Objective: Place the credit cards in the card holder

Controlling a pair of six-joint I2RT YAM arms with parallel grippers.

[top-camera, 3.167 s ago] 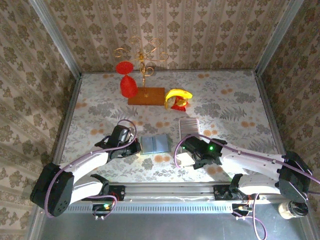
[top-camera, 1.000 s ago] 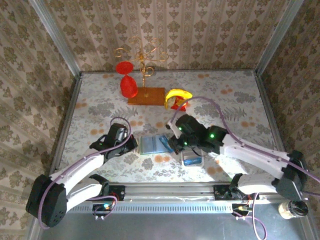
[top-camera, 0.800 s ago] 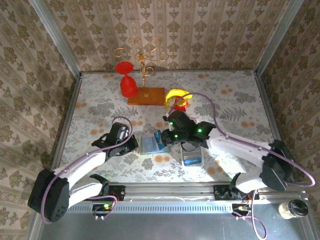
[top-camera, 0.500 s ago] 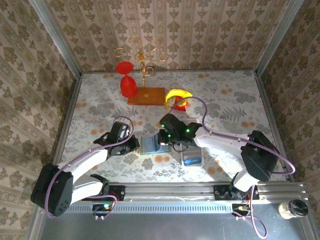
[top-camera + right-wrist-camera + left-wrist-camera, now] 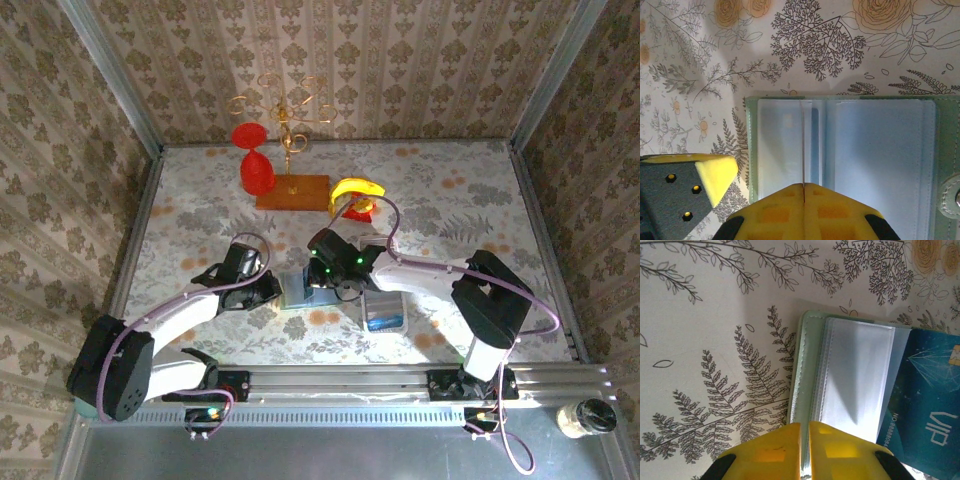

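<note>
The sage-green card holder (image 5: 297, 291) lies open on the table, its clear sleeves (image 5: 855, 380) facing up and its clasp tab (image 5: 952, 197) at the right. My left gripper (image 5: 805, 440) is slightly open at the holder's left edge. My right gripper (image 5: 804, 192) is shut on a blue credit card (image 5: 927, 410), held upright. From the right wrist this card shows as a thin edge (image 5: 803, 145) over the holder's middle sleeves. A second blue card (image 5: 383, 323) lies in the white tray (image 5: 402, 312).
The white tray sits just right of the holder, under the right arm. At the back stand a red glass (image 5: 255, 170), a gold stand on a wooden base (image 5: 292, 190) and a banana (image 5: 357, 188). Patterned walls edge the table.
My right arm has swung left from the tray, carrying the blue card over the open holder. My left gripper has stayed at the holder's edge.
</note>
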